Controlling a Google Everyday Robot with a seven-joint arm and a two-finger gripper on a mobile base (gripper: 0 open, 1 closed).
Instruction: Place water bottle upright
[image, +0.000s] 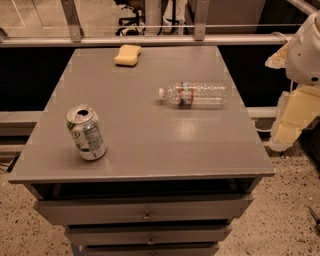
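The water bottle (195, 94) is a clear ribbed plastic bottle with a white cap and a red-and-dark label band. It lies on its side at the right middle of the grey cabinet top (145, 150), cap pointing left. My gripper (292, 120) hangs at the right edge of the view, off the cabinet's right side, well apart from the bottle and holding nothing I can see.
A green-and-white soda can (86, 132) stands upright, opened, at the front left. A yellow sponge (127, 55) lies at the back edge. Drawers (145, 212) sit below the top. A rail (150, 40) runs behind the cabinet.
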